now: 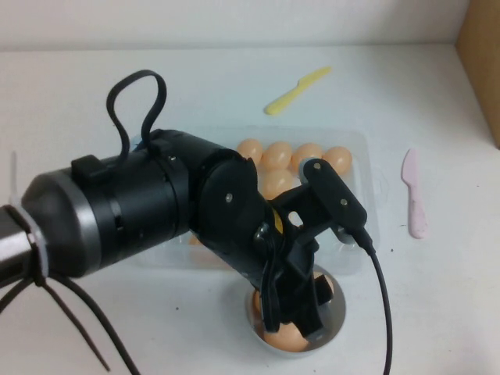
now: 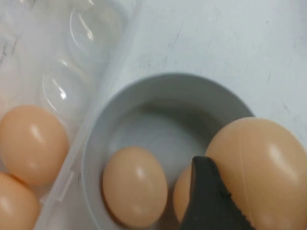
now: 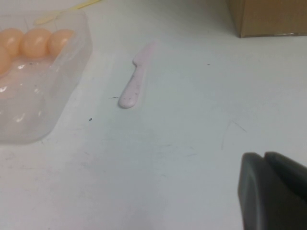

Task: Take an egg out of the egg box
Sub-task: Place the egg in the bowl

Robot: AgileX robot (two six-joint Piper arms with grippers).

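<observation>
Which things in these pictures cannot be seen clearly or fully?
- High view: the left arm hides much of the clear plastic egg box and the small round grey bowl.
- Left wrist view: the left claw shows one dark finger against the held tan-orange egg; the picture's edge cuts off the rest.
- Right wrist view: only the fingertips of the right claw appear; the rest is out of view.

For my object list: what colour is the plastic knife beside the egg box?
Pale pink knife, clearest in the right wrist view.
</observation>
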